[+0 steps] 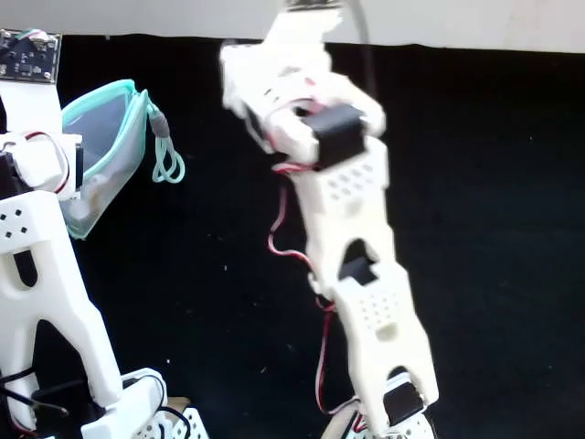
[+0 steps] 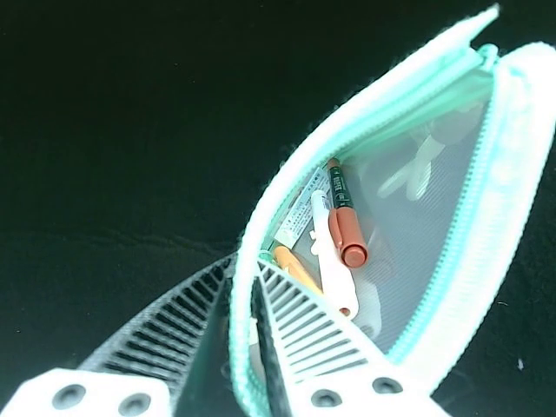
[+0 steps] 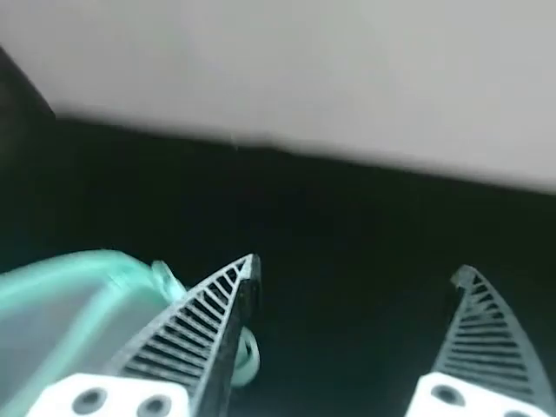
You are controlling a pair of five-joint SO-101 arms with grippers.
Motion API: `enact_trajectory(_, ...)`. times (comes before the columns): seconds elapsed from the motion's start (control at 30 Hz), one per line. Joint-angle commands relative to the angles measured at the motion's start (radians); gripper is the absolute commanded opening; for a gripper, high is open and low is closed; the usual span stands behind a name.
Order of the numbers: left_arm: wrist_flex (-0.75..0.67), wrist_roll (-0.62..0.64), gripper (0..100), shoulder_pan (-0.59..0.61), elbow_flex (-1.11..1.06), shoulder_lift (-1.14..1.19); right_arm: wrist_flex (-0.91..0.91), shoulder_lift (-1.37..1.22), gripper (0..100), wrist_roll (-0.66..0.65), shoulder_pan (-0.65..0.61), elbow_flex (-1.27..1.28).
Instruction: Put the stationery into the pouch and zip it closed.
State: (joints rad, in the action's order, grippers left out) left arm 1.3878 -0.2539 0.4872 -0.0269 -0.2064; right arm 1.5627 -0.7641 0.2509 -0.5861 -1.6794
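Observation:
A teal-trimmed mesh pouch [image 1: 105, 146] is held up off the black table at the left, its mouth open. My left gripper [image 2: 245, 326] is shut on the pouch's rim [image 2: 261, 226]. Inside lie a brown pen [image 2: 347, 230], a white pen [image 2: 328, 252] and an orange piece [image 2: 291, 265]. The pouch's teal pull cord [image 1: 166, 160] hangs from its far end. My right gripper [image 3: 358, 268] is open with nothing between its fingers, just beside the pouch's end [image 3: 61, 295]. In the high view the right arm [image 1: 352, 210] stretches toward the table's back, to the right of the pouch.
The black table surface [image 1: 484, 229] spreads to the right of the right arm. A pale wall strip [image 1: 475, 23] borders the table's back edge. Red cables [image 1: 279, 233] hang along the right arm. The left arm's white links [image 1: 46, 274] stand at the near left.

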Motion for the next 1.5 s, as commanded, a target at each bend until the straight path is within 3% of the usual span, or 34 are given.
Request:
enact_trajectory(0.0, 0.002, 0.008, 1, 0.025, -0.019, 0.038, 0.022, -0.162, 32.6, -0.014, -0.033, -0.085)
enact_trajectory(0.2, 0.003, 0.008, 1, -0.008, -0.008, 0.035, -0.068, -0.387, 32.6, -0.055, -0.099, -0.085)
enact_trajectory(0.4, 0.083, 0.008, 1, -0.104, 0.130, 0.036, -0.051, -0.401, 32.6, -0.069, -0.068, -0.085)
enact_trajectory(0.87, 0.249, 0.014, 1, -0.139, 0.298, 0.028, -0.050, -0.452, 32.5, -0.069, -0.081, -0.085)
enact_trajectory(1.17, 0.367, 0.051, 1, -0.298, 0.510, 0.036, 0.031, -0.395, 32.5, -0.061, -0.018, -0.085)
enact_trajectory(1.47, 0.365, 0.051, 1, -0.335, 0.446, 0.038, 0.073, -0.360, 32.5, -0.064, 0.064, -0.085)
